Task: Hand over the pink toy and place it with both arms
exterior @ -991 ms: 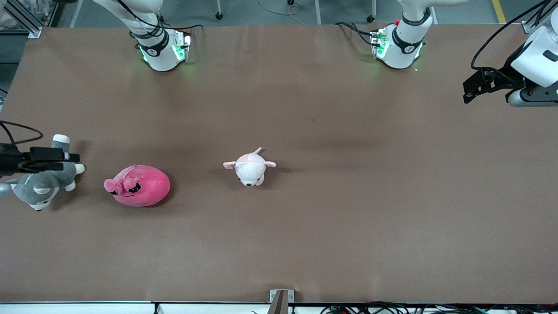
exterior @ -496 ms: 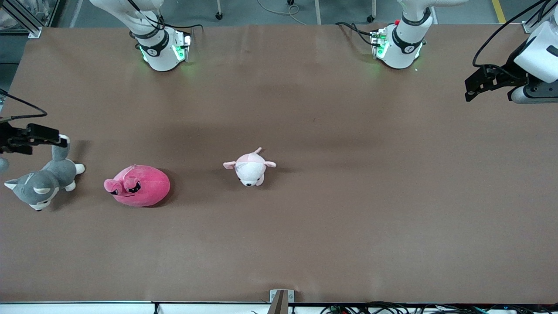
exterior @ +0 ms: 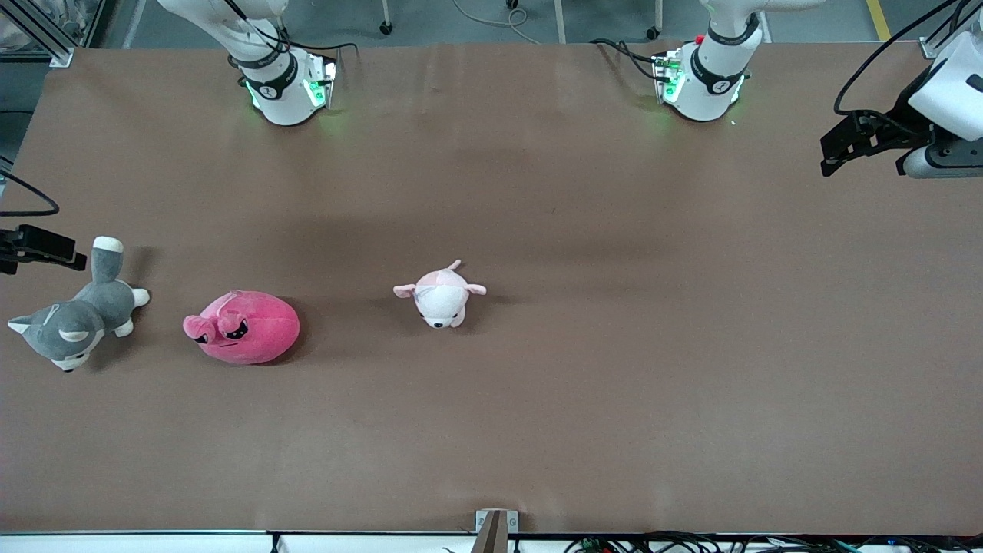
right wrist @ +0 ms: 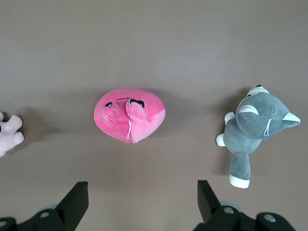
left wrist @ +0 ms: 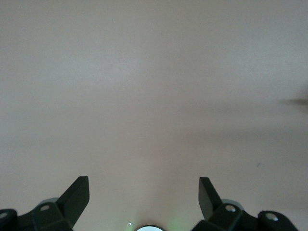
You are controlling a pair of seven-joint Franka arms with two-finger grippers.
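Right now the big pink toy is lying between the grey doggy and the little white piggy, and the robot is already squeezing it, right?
Not quite: nothing squeezes the pink toy. It lies free between the grey husky and small pale plush, as the front view shows. Both grippers are open, right gripper above it.

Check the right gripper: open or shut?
Open. In its wrist view, the right gripper's two fingers stand wide apart with nothing between them, above the pink toy lying on the table.

From above, the right gripper (right wrist: 142,202) hangs with its fingers spread wide and empty over the brown surface (right wrist: 154,48), where the pink toy (right wrist: 130,114) lies between the grey husky plush (right wrist: 252,130) and a pale plush (right wrist: 8,134) at the frame's edge.
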